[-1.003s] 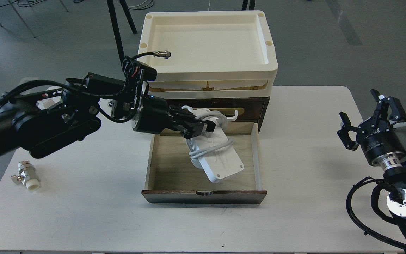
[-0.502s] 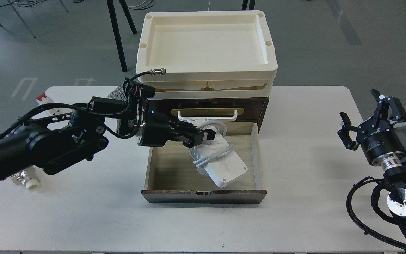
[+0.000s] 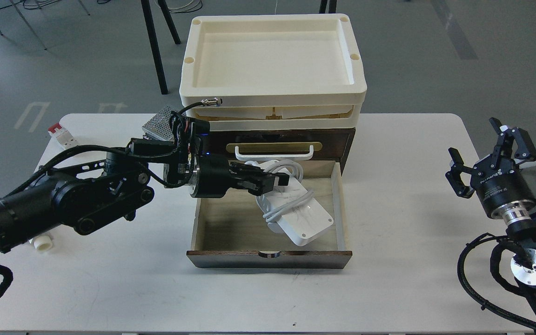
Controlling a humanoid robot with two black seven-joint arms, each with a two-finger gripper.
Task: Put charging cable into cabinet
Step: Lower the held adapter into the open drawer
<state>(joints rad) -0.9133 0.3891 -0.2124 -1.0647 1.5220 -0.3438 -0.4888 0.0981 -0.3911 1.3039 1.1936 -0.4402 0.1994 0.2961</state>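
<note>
Inside the pulled-out drawer (image 3: 212, 223) of the dark brown cabinet (image 3: 347, 139) lies the charging cable (image 3: 303, 218): a flat white block with rounded corners, tilted, its pale cord looped around it. My left gripper (image 3: 275, 182) pinches its upper end. My right gripper (image 3: 486, 146) hangs spread, well apart.

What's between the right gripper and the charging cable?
Head view: the open drawer's right wall, then bare table, separate the right gripper from the charging cable.
</note>
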